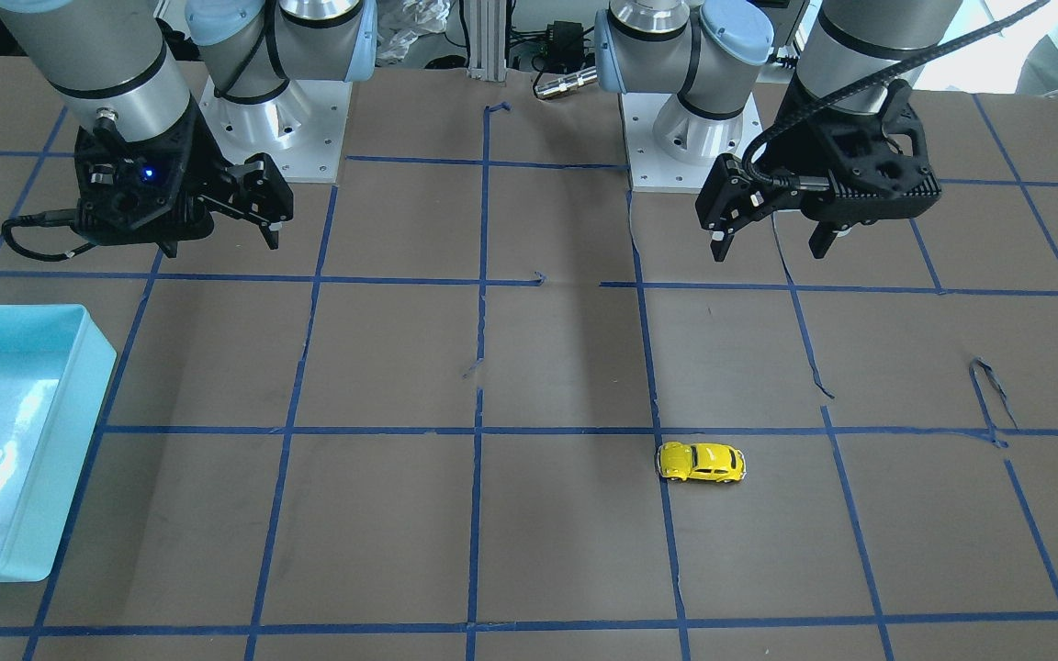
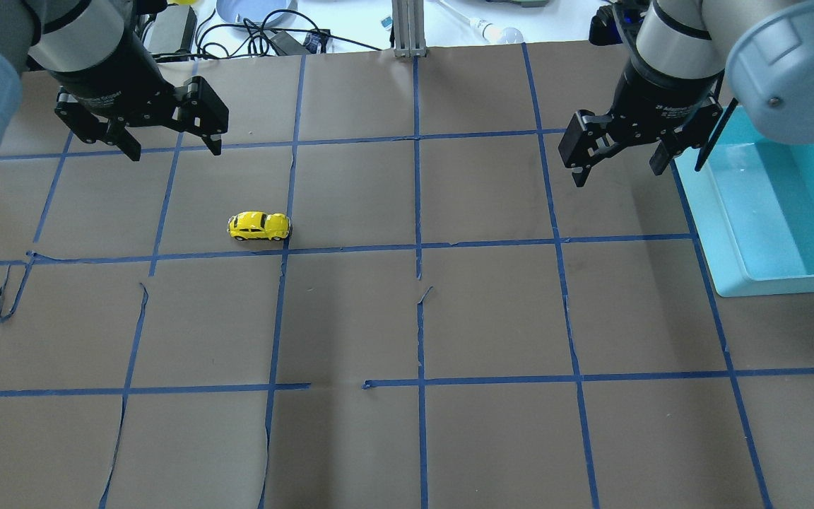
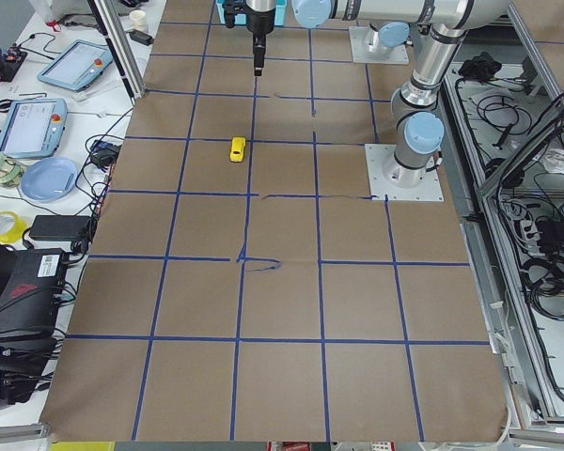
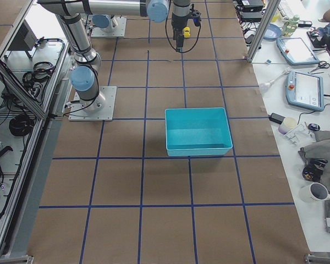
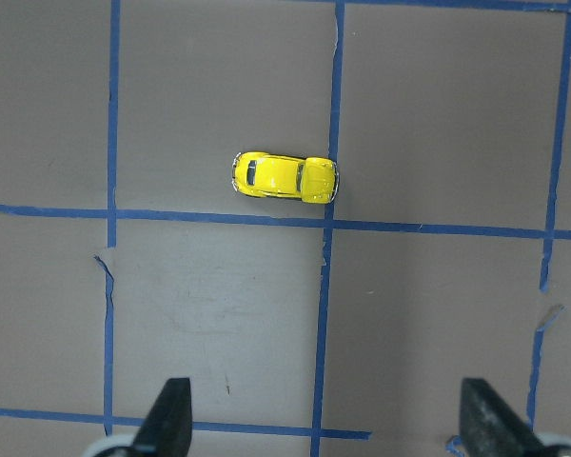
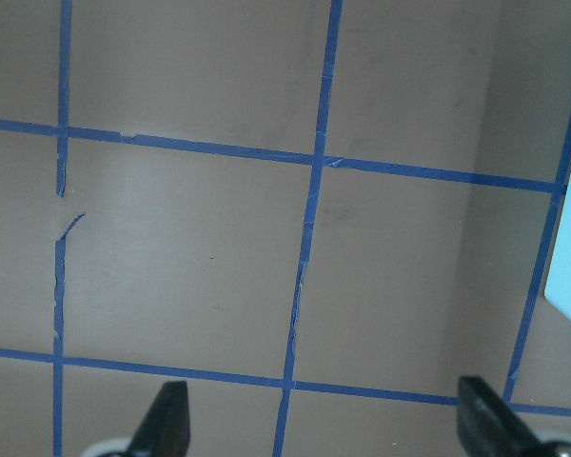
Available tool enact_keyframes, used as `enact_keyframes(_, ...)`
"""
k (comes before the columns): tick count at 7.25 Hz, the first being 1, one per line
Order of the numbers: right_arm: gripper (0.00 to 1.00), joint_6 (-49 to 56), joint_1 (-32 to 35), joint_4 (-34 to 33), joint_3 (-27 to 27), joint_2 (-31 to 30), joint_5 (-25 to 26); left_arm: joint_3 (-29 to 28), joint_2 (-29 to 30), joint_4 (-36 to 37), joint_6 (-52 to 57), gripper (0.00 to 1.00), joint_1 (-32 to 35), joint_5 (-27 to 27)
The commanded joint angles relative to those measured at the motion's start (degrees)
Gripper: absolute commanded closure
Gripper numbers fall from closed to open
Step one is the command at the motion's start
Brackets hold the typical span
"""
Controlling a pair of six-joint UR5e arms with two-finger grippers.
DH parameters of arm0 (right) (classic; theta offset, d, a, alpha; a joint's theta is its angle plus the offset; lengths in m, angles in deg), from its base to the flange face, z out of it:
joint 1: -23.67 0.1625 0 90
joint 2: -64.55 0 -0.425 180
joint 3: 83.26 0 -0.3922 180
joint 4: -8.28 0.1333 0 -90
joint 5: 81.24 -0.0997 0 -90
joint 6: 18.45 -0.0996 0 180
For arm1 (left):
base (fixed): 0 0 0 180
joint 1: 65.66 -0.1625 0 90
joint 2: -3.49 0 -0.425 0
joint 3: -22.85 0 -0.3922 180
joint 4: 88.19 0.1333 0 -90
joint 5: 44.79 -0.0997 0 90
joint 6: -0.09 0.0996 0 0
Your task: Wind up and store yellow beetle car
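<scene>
On the left half of the counter [image 2: 379, 318] the yellow beetle car [image 2: 259, 226] sits untouched on its wheels, near the raised left claw [image 2: 176, 150], spread wide and seemingly readied to pick it, while the right claw [image 2: 617, 174], equally wide and empty, hangs beside the teal bin [image 2: 767, 283], the likely storage place.

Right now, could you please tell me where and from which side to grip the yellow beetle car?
Grip the yellow beetle car across its long sides at mid-body, coming straight down. It stands upright on its wheels; the rounded roof and ends would likely slip. The open left end effector is nearest.
</scene>
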Motion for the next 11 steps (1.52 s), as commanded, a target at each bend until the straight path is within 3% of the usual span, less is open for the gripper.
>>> enact_keyframes(1,0.0,0.0,0.0,0.1,0.0,0.0,0.0,0.0,0.0,0.3,0.2,0.0,0.1,0.0)
enact_keyframes(11,0.0,0.1,0.0,0.1,0.0,0.0,-0.1,-0.1,-0.3,-0.9,0.6,0.0,0.0,0.5)
